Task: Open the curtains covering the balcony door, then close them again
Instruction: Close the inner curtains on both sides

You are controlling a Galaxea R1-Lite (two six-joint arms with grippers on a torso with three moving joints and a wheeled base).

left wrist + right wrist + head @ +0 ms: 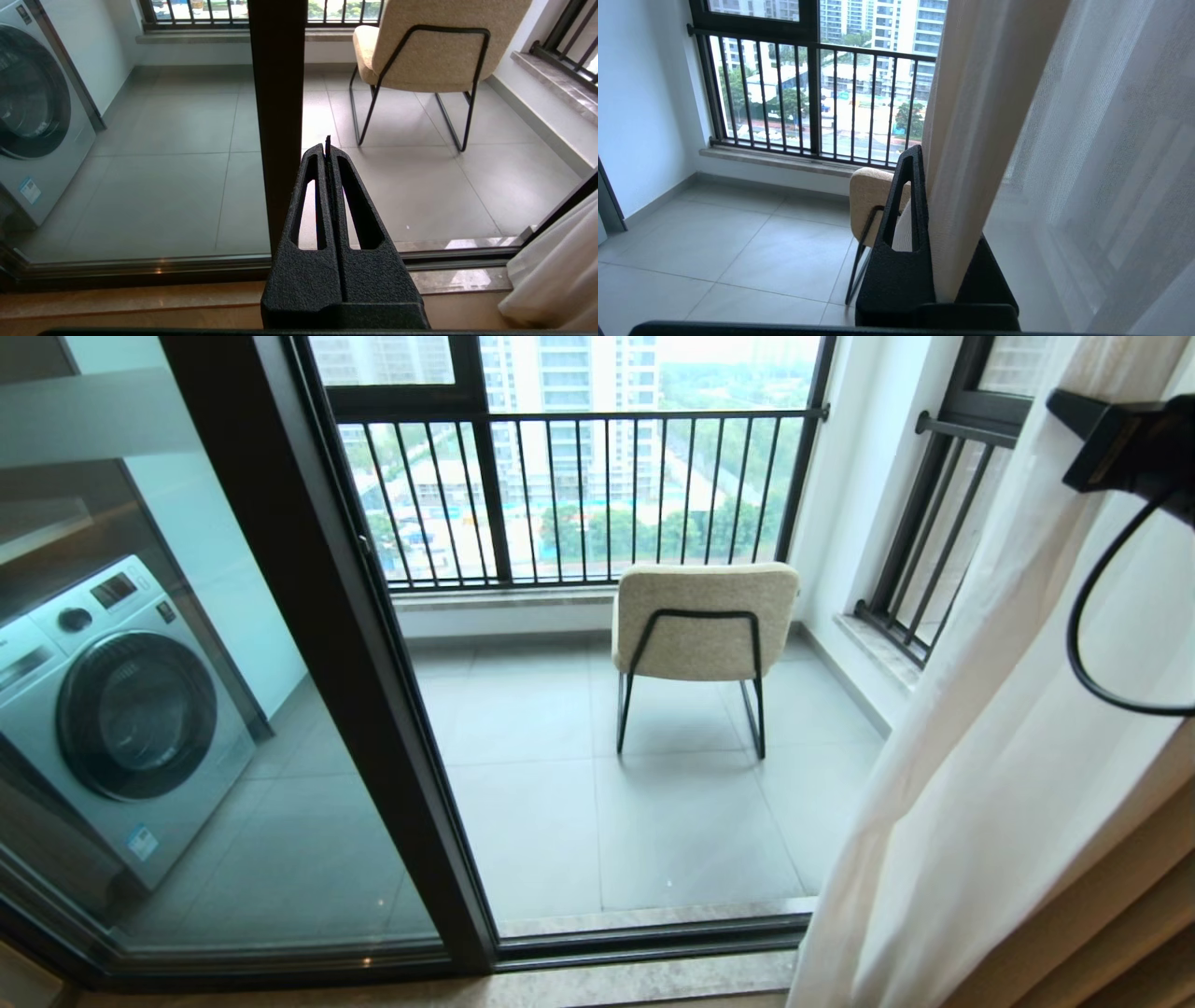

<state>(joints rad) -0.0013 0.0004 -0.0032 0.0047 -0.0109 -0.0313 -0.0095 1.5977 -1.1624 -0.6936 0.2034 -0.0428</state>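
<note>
The right gripper (924,233) is pinched on the hemmed edge of the curtains (966,154), gathered at the right edge of the balcony door (373,709). The glass stands uncovered, so opening looks finished; next, likely draw the fabric leftward across. The left gripper (327,149) is parked, pressed together on nothing.

Textured black slotted left gripper (328,144), looping cable (1102,607).

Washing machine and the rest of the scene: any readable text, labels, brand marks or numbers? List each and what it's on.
None can be read.
Washing machine: the blue sticker low on its front carries print, too small to read.
Its control panel shows a display and markings, too blurred to read.
Chair, curtains and balcony door: no text visible.
</note>
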